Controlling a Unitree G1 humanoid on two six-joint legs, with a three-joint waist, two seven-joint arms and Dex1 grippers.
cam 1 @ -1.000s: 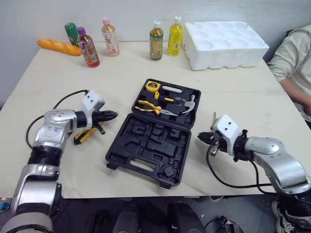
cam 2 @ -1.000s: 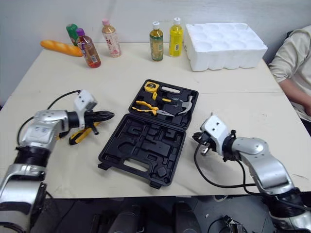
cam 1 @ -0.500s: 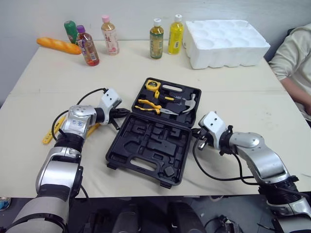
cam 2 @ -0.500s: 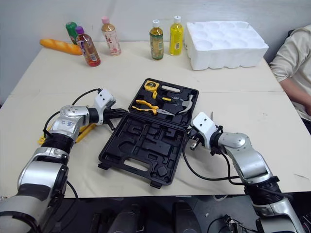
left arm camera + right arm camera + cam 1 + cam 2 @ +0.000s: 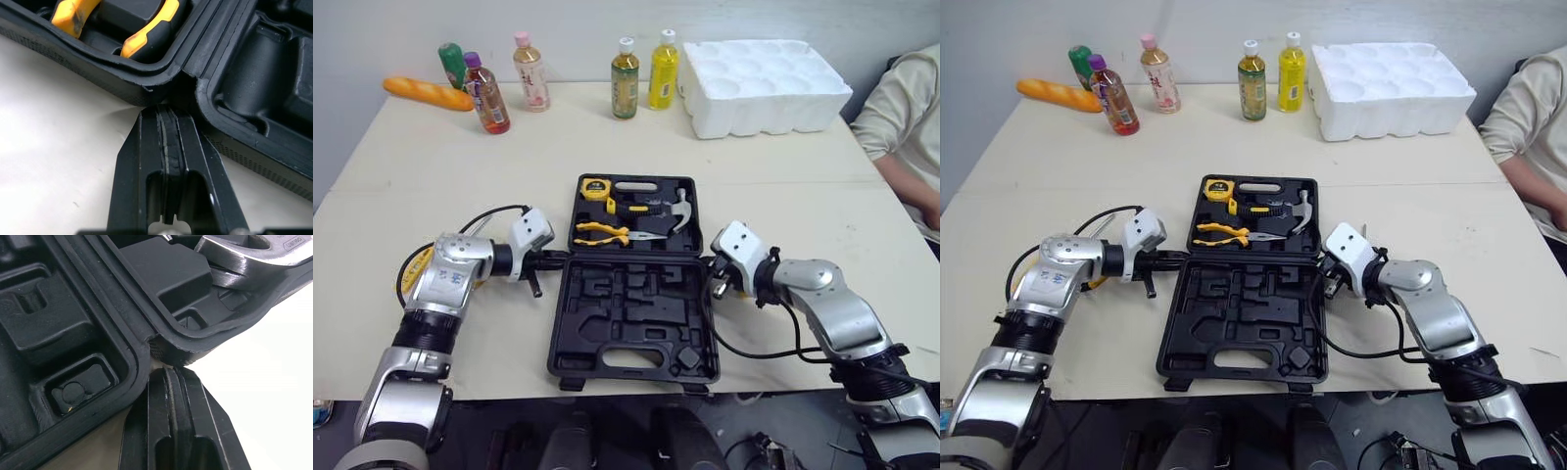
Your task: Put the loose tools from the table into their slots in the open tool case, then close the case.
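Note:
The black tool case (image 5: 636,315) lies open in the middle of the table, square to its front edge. Its far half holds a yellow tape measure (image 5: 595,186), yellow-handled pliers (image 5: 605,231) and a hammer (image 5: 676,207). The moulded slots of the near half are bare. My left gripper (image 5: 560,258) is shut, its tip against the left end of the hinge (image 5: 168,100). My right gripper (image 5: 713,264) is shut too, its tip touching the hinge's right end (image 5: 164,360). A yellow tool (image 5: 412,269) lies on the table, partly hidden behind my left forearm.
Along the table's far edge stand several bottles (image 5: 625,65), a bread loaf (image 5: 426,94) and a white foam tray (image 5: 766,86). A person's sleeve (image 5: 901,108) shows at the right edge. Cables loop beside both wrists.
The case has turned from skewed to square with the table. Both shut grippers have come in against the two ends of its hinge.

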